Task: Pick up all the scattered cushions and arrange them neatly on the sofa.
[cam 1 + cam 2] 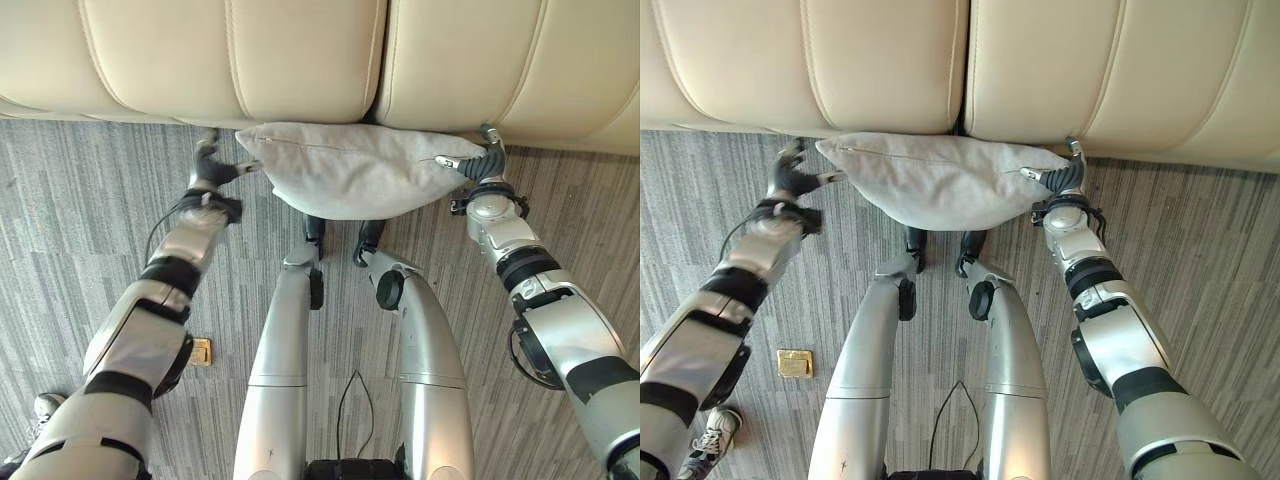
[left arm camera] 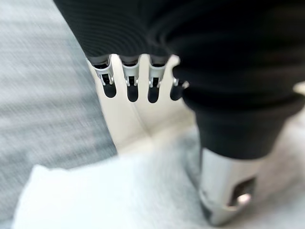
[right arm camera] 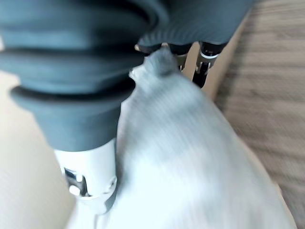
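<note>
**One cushion about to be lifted, not yet on the sofa**

Nearest the robot, a grey cushion (image 1: 355, 170) rests against the sofa's front, an open hand at each end. At about 10 o'clock the left hand (image 1: 212, 167) is open at one corner, thumb on the cloth. At about 2 o'clock the right hand (image 1: 478, 160) is closing on the opposite corner. Beyond, at 12 o'clock, the cream sofa (image 1: 300, 55) stands, the cushion's far edge at its front. Lifting and placing remain; whether other cushions are scattered elsewhere cannot be told.
</note>
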